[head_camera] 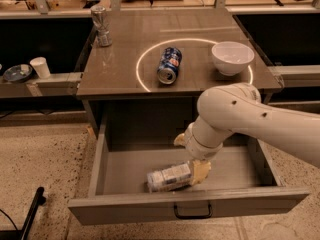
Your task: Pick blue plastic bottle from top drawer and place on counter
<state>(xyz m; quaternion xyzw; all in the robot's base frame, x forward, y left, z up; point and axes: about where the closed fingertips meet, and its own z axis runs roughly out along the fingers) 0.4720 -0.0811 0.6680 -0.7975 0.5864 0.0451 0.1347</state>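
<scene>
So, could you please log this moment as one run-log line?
phase: reach | gripper: inside top drawer, jaws open, at blue plastic bottle | bottle: lying on drawer floor | counter: bottle not yet placed

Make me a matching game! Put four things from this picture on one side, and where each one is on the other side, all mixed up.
Things:
1. blue plastic bottle
2. soda can
3. white bowl
4. gripper

Places:
A. lying inside the white ring on the counter
B. upright at the ring's right edge
C. lying on the floor of the top drawer
D. down in the drawer, at the bottle's right end

Pairs: 1-C, 2-A, 3-B, 4-D.
</scene>
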